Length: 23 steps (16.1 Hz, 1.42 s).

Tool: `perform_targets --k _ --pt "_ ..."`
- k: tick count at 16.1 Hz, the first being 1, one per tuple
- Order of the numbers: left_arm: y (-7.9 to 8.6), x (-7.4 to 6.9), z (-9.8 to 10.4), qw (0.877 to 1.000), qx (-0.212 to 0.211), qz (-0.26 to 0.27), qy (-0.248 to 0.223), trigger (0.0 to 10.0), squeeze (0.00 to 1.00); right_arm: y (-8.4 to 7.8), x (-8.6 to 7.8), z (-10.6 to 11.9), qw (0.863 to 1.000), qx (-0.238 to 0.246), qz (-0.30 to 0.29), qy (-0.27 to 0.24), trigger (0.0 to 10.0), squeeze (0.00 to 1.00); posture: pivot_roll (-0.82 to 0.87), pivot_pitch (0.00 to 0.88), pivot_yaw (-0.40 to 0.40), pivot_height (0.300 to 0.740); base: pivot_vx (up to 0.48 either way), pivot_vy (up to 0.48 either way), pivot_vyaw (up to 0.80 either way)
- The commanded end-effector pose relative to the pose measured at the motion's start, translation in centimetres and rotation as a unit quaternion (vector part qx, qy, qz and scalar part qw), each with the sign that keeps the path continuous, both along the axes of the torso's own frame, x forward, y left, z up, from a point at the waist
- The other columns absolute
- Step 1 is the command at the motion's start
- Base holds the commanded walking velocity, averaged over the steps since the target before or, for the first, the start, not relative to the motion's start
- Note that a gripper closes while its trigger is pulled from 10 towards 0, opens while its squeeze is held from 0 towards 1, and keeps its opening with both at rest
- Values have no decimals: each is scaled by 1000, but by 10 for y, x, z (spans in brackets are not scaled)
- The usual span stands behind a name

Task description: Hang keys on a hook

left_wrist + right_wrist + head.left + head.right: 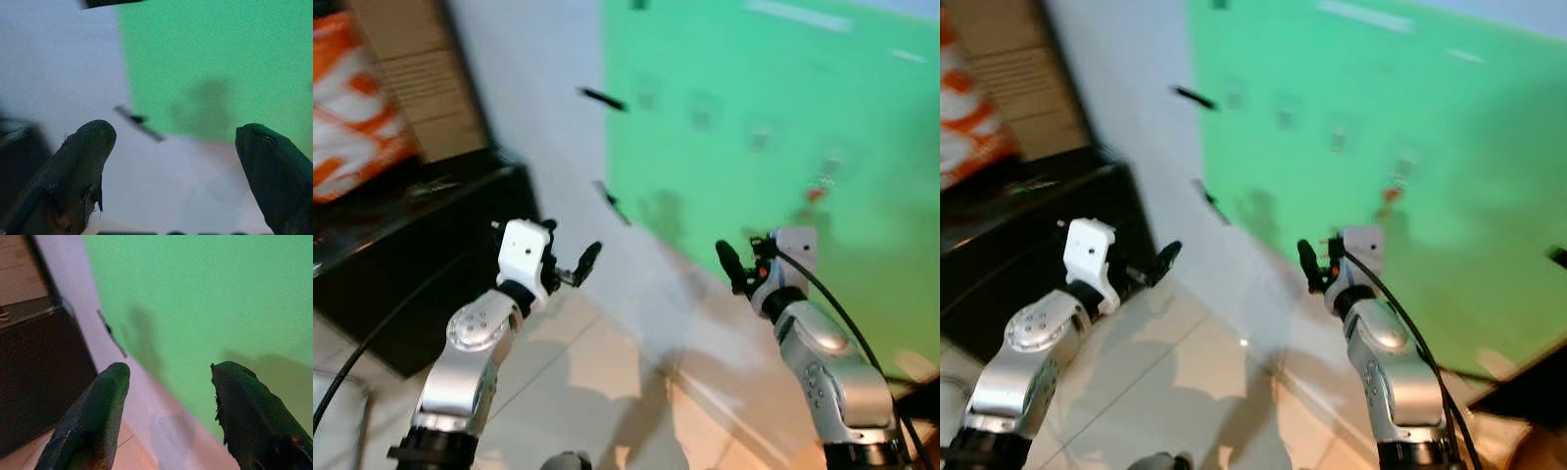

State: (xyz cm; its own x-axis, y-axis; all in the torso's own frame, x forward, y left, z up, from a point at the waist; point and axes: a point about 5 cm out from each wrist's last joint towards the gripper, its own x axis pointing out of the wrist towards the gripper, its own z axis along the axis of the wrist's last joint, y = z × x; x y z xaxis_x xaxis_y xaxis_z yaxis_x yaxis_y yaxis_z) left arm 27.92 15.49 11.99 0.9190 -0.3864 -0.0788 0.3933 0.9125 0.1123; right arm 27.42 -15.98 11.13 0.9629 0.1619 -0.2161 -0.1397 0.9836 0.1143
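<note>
Both eye views are slightly blurred. On the green panel (773, 117) several small marks are seen, among them a reddish one (817, 189), but whether hooks or keys are meant cannot be told. Two dark slivers on the white wall (524, 88), one upper (601, 98) and one lower (612, 204), are too blurred to be identified. The orange-and-white object (352, 113) is cut off by the picture's edge. Both arms are cropped at the lower edge.
</note>
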Motion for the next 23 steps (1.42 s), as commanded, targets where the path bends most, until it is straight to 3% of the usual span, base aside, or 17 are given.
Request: perform_targets --k 1,2,4,9,12,16,18,23 --pt "10 3 3 998 25 56 -8 10000 0 -5 -1 -3 1000 -2 -11 2 10000 1000 -83 0 22 740 0 0 800" --pt "13 5 3 996 26 83 -7 10000 0 -5 0 -2 1000 -11 -10 -4 10000 1000 -85 0 23 740 0 0 800" --pt "10 6 5 996 22 87 -17 10000 0 -7 0 -2 1000 -24 -15 -9 10000 1000 -95 0 28 740 0 0 800" --pt "-1 5 5 997 12 70 -13 10000 0 -11 -5 -6 998 -48 -35 -6 10000 1000 -123 0 46 740 0 0 144" --pt "-3 7 6 998 5 68 -13 10000 0 -9 -5 -2 999 -45 -21 -11 10000 1000 -139 0 50 740 0 0 0" --pt "-5 9 6 998 4 61 -11 10000 0 -2 -3 0 998 -65 12 -20 10000 1000 -129 0 41 740 0 0 773" --pt "-5 11 7 998 4 61 -12 10000 0 -3 -2 0 996 -81 9 -25 10000 1000 -130 0 42 740 0 0 800" --pt "-5 14 7 998 3 57 -12 10000 0 -13 -2 0 997 -74 -24 -21 10000 1000 -135 0 49 740 273 0 0"
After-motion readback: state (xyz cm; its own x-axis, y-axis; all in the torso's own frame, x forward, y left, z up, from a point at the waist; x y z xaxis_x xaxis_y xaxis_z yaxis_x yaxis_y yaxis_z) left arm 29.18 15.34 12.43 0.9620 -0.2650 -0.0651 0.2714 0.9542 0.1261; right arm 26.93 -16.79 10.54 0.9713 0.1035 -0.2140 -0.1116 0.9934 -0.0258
